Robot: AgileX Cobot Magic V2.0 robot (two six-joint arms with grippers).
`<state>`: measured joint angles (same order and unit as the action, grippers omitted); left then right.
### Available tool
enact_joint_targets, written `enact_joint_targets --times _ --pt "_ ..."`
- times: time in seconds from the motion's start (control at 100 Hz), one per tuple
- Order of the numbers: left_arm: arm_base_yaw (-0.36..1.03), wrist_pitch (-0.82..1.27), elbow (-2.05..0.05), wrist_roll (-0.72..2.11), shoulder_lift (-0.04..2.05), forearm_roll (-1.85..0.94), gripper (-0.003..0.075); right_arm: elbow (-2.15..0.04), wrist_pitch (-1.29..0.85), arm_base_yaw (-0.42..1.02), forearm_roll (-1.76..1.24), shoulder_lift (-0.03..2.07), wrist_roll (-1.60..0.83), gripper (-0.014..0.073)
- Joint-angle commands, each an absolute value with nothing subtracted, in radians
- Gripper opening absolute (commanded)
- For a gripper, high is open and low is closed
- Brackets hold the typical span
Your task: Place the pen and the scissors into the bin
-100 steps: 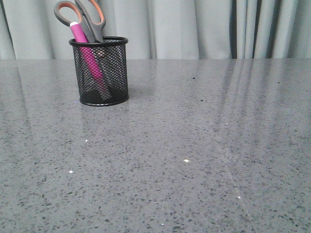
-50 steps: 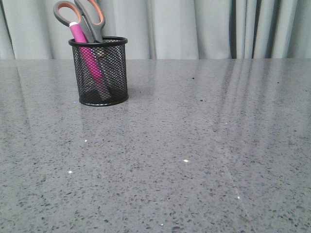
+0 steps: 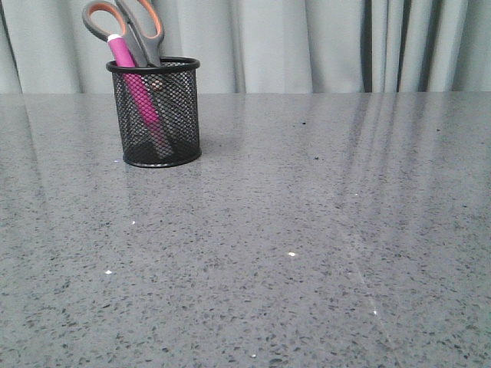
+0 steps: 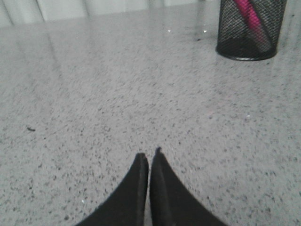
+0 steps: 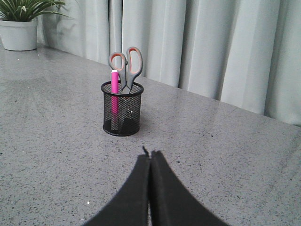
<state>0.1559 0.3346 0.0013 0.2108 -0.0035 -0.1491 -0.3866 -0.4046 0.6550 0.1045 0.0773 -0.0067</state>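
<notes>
The black mesh bin (image 3: 156, 115) stands at the far left of the grey table, and it shows too in the right wrist view, bin (image 5: 122, 109), and the left wrist view, bin (image 4: 248, 30). Inside it the pink pen (image 3: 132, 84) leans with its white tip up, pen (image 5: 114, 87), pen (image 4: 249, 13). The scissors (image 3: 136, 29) stand blades down, grey handles with orange lining above the rim, scissors (image 5: 126, 63). My left gripper (image 4: 149, 157) is shut and empty, well away from the bin. My right gripper (image 5: 151, 155) is shut and empty, a short way off the bin.
A speckled grey table (image 3: 307, 230) runs back to grey curtains (image 3: 307, 46). A potted plant (image 5: 21, 26) in a white pot stands at a far table corner in the right wrist view. Neither arm shows in the front view.
The whole front view has shifted a few pixels to the left; the bin, pen and scissors keep their arrangement.
</notes>
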Motion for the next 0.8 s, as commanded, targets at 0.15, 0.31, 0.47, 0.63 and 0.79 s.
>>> enact_joint_targets --times 0.15,0.31,0.47,0.63,0.79 --pt "0.166 0.268 0.025 0.201 -0.03 -0.156 -0.0022 -0.414 -0.327 0.649 0.115 0.099 -0.011 -0.0068" --pt "0.166 0.268 0.025 0.201 -0.03 -0.156 -0.0022 -0.411 -0.327 0.649 0.115 0.099 -0.011 -0.0068" --pt "0.166 0.268 0.025 0.201 -0.03 -0.156 -0.0022 -0.369 -0.349 0.642 0.178 0.097 -0.011 -0.0068" --pt "0.166 0.268 0.025 0.201 -0.03 -0.156 -0.0022 -0.231 -0.306 0.568 0.219 0.086 0.089 -0.0068" --pt "0.166 0.268 0.025 0.201 -0.03 -0.156 -0.0022 -0.051 -0.085 0.4 0.202 0.086 0.117 -0.0068"
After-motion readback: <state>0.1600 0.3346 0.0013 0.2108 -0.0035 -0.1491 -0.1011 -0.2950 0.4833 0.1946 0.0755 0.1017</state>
